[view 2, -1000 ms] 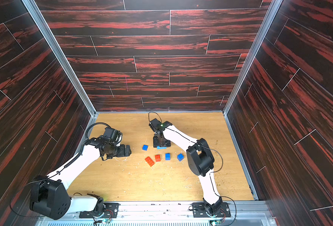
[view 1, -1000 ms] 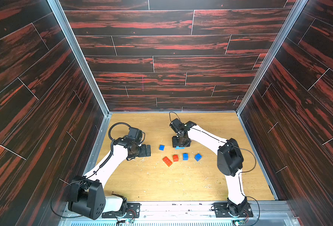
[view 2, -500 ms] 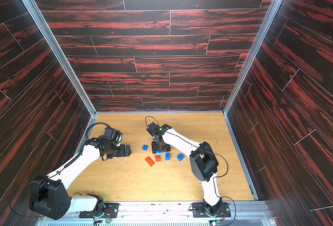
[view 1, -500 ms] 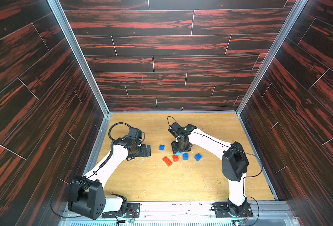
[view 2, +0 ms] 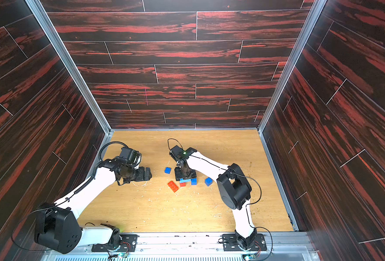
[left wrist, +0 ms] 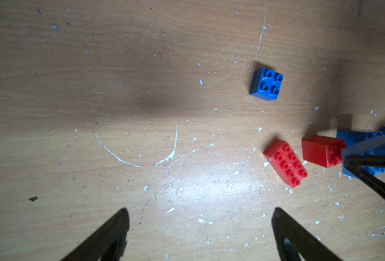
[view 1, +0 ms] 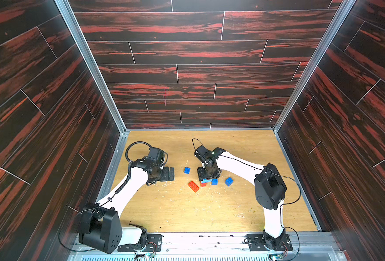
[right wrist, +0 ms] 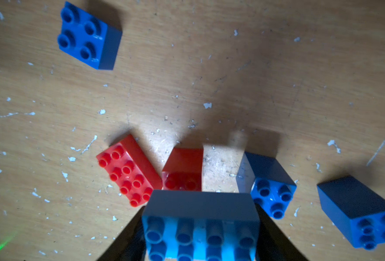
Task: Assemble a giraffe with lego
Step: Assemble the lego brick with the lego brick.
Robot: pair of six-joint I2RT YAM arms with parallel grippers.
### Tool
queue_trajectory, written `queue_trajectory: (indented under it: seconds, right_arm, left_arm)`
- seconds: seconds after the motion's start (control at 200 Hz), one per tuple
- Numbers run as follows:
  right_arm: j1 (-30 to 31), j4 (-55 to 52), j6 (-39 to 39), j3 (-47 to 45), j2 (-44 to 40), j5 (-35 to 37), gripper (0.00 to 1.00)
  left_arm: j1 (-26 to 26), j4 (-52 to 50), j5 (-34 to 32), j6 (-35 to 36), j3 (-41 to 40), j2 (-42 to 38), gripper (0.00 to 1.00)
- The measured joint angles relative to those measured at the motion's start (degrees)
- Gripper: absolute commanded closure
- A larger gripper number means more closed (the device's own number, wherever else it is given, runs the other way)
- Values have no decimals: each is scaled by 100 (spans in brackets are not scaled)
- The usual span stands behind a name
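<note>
Since a second earlier, the right claw (view 1: pixel 207 176) had carried the light blue long studded plastic brick (right wrist: pixel 200 226), clamped between its jaws, toward six o'clock. It now hung over the red-orange square brick (right wrist: pixel 182 171) and a dark blue square brick (right wrist: pixel 270 187). Pressing it onto those legs looked next. The left claw (left wrist: pixel 200 210) stood wide open and empty at nine o'clock above the wooden tabletop (view 1: pixel 187 214).

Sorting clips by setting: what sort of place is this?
Probably a robot test cell: left arm and right arm bolted to a metal rail, a scratched wooden board boxed in by dark panel walls, toy bricks lying on it.
</note>
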Motion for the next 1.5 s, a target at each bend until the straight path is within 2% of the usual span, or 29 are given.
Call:
queue_trajectory:
  seconds: [1.498]
  right_arm:
    - [92, 380, -144, -297, 81, 197, 65]
  left_arm:
    - [0, 0, 0, 2, 0, 0, 1]
